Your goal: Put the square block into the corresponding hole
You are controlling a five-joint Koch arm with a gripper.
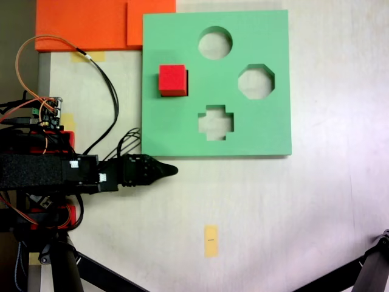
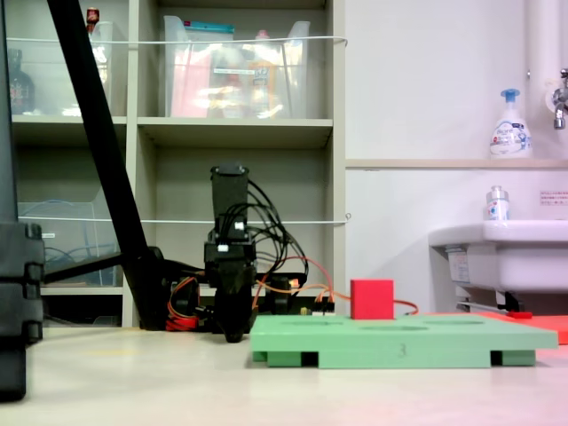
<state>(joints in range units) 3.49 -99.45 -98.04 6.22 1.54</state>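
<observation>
1. One red square block (image 1: 172,79) sits on top of the corresponding hole (image 1: 186,82) near the left edge of the green foam board (image 1: 255,131) in the top-down fixed view; a dark sliver of the cutout shows along its right side.
2. In the low fixed view the block (image 2: 372,299) stands well proud of the board's top face (image 2: 399,342).
3. My gripper (image 1: 170,171) lies off the board, just below its lower left corner, tip pointing right over the bare table (image 1: 316,213).
4. My jaws meet in a single dark tip, so I cannot tell whether they are parted or closed; nothing is between them.
5. From the low view I (image 2: 233,333) hang tip-down close to the tabletop, left of the board.
6. Orange foam slabs (image 1: 91,24) lie touching the board's upper left.
</observation>
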